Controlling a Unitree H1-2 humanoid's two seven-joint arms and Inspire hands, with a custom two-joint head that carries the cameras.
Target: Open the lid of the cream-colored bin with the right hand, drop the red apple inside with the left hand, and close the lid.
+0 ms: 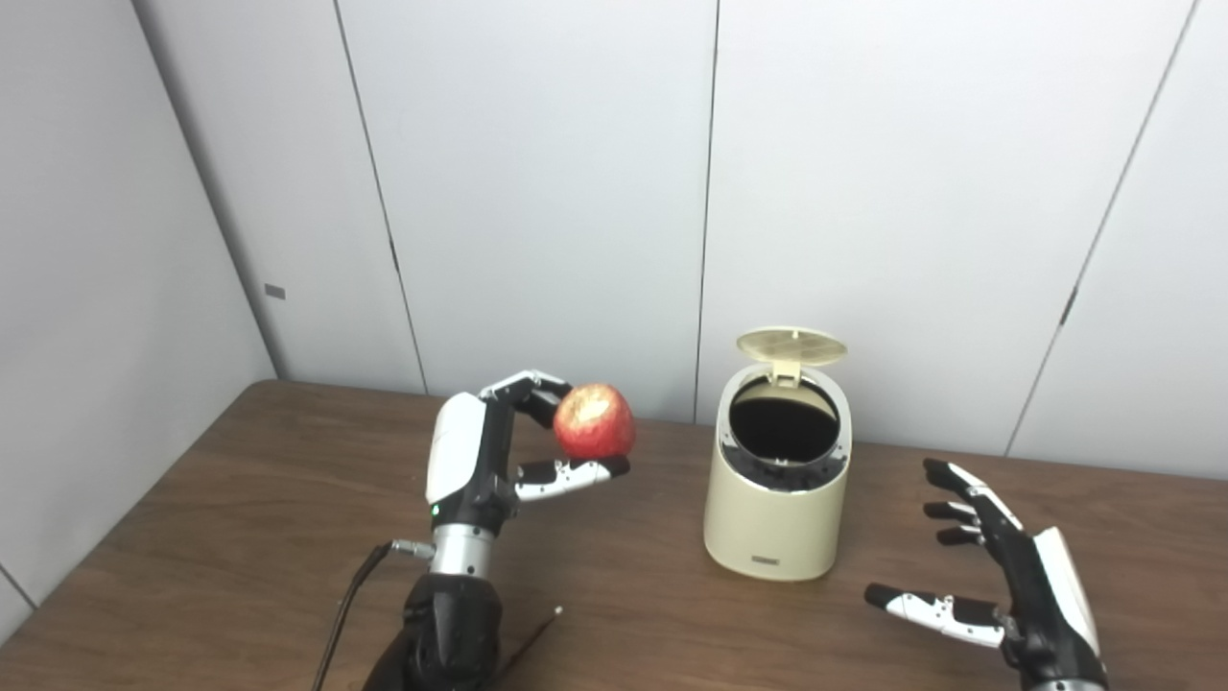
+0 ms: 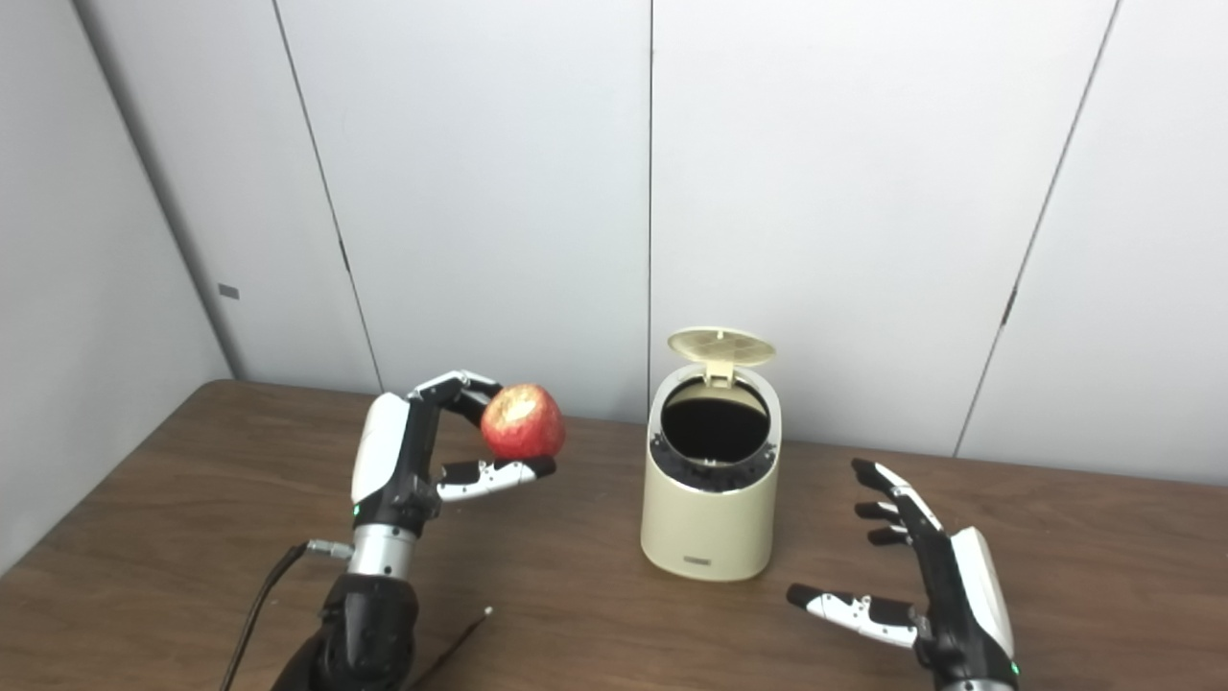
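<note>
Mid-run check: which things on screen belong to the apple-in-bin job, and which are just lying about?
Job items: red apple, held up in the left hand; cream-colored bin, its lid standing open; right hand, open beside the bin.

Lying about: nothing.

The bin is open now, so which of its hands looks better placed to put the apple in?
The left hand. It already holds the red apple up off the table, beside the cream-colored bin, whose lid stands open. The right hand is empty, fingers spread, low on the bin's other side.
</note>
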